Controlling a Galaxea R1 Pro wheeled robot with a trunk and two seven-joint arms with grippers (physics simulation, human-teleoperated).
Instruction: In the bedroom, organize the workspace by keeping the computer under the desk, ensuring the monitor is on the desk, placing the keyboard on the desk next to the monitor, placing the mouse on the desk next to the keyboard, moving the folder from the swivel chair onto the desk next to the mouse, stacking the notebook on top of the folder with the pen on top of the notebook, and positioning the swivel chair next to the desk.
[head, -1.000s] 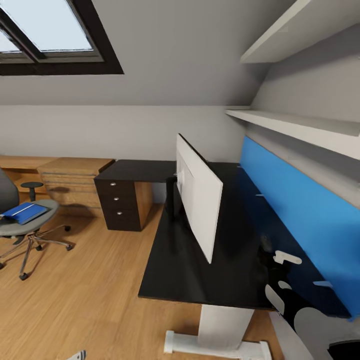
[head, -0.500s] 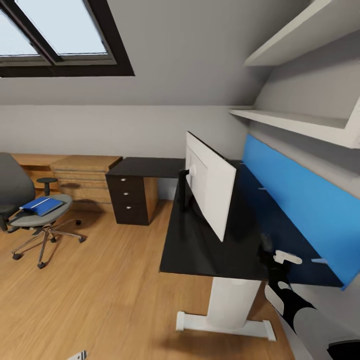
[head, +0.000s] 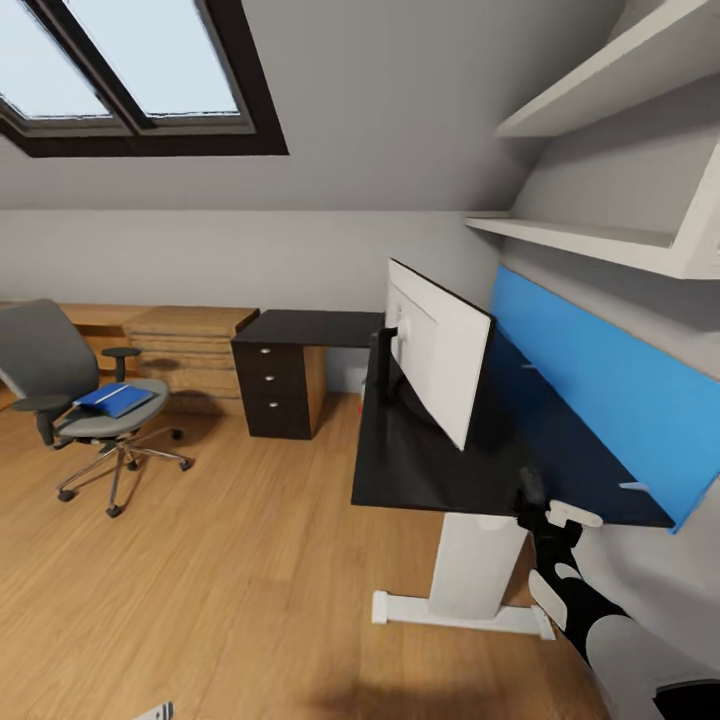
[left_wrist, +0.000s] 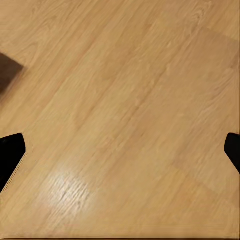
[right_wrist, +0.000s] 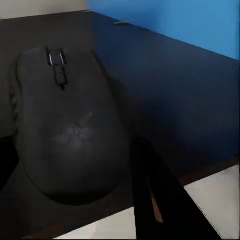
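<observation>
While the swivel chair (head: 85, 405) stands on the plank floor (head: 230, 580) well left of the worktop (head: 430, 455), the blue folder (head: 115, 399) lies flat on its seat. Right of the chair, the monitor (head: 440, 350) stands upright on the worktop. At the worktop's near edge, the right claw (head: 548, 512) grips the black mouse (right_wrist: 65, 127). Over the floor, the left claw (left_wrist: 120, 150) has its fingers spread wide.
</observation>
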